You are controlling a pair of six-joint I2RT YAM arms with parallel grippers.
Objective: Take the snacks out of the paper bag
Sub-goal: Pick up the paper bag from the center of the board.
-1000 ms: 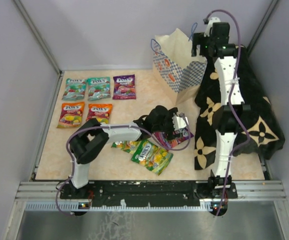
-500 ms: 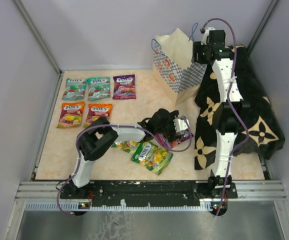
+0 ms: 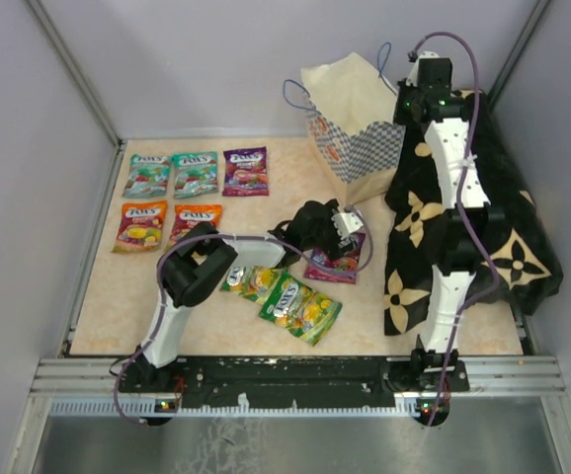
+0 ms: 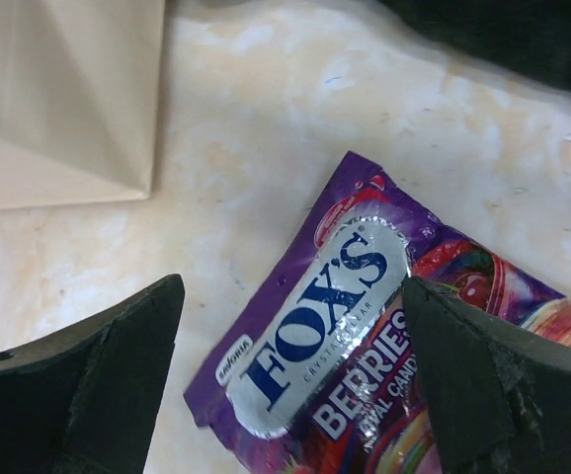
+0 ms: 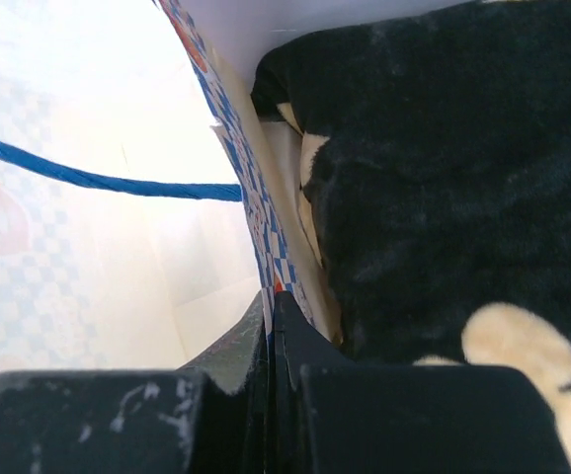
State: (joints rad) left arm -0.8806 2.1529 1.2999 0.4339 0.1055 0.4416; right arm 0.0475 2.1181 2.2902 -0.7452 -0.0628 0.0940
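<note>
Now right fingers tight on paper bag rim, open a second ago; left fingers wide over purple snack.

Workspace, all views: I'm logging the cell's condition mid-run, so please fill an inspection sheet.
Surface: beige marbled tabletop, no spills seen.
Job's things: paper bag at back; five candy packets in rows at left; purple berries packet mid-table; green packets near front.
Clutter: black flowered cloth at right, under the right arm.
Hands: left hand open over the berries packet; right hand shut on the bag's rim.
Cables: purple cables loop along both arms; blue cord handle hangs free.
Surroundings: grey walls, metal rail in front.
</note>
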